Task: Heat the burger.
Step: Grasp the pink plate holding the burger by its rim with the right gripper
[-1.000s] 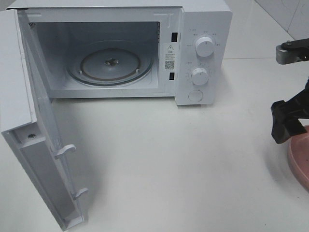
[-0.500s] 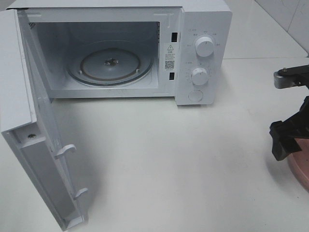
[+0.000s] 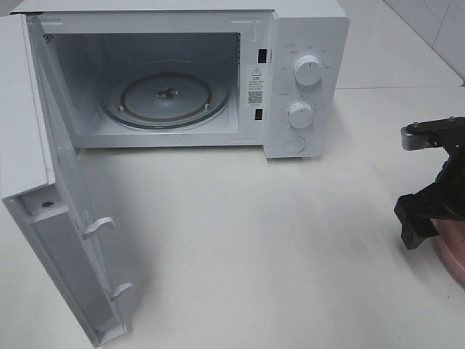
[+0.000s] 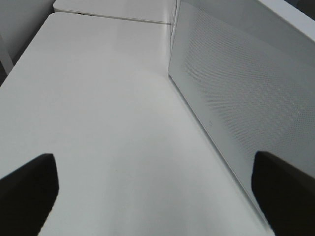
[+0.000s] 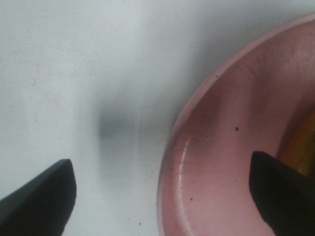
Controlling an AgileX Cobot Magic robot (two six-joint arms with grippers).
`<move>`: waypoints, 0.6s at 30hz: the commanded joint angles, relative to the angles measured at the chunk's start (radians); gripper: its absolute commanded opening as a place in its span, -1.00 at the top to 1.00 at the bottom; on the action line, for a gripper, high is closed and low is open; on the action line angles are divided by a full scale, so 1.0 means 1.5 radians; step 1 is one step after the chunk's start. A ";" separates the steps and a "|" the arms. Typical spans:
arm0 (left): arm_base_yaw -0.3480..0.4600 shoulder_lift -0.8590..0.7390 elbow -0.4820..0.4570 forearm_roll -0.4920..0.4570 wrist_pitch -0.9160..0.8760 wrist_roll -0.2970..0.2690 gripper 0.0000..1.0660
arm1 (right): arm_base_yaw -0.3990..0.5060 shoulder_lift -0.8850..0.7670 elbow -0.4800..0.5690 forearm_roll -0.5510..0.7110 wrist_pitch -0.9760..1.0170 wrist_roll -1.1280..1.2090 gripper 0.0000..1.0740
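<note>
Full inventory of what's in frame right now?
microwave: one, white, back of the table, door open
door: one, white, swung out to the left in the high view
turntable: one, clear glass, inside the cavity, nothing on it
knobs: two, white, stacked on the control panel
button: one, white, round, below the knobs
table: one, white
plate: one, pink, right edge of the high view
burger: only a golden-yellow sliver shows, on the plate, probably the bun
left gripper: black, open, over bare table beside a white perforated panel
right gripper: black, open, over the plate's rim
</note>
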 commanded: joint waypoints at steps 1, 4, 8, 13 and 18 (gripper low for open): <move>0.003 -0.012 0.002 -0.005 -0.005 0.000 -0.87 | -0.004 0.027 0.001 -0.009 -0.013 0.001 -0.63; 0.003 -0.012 0.002 -0.005 -0.005 0.000 -0.87 | -0.004 0.043 0.001 -0.009 -0.015 0.001 -0.61; 0.003 -0.012 0.002 -0.005 -0.005 0.000 -0.87 | -0.004 0.049 0.001 -0.009 -0.020 0.001 -0.59; 0.003 -0.012 0.002 -0.005 -0.005 0.000 -0.87 | -0.004 0.067 0.001 -0.009 -0.021 0.001 -0.53; 0.003 -0.012 0.002 -0.005 -0.005 0.000 -0.87 | -0.004 0.084 0.001 -0.009 -0.023 0.002 -0.48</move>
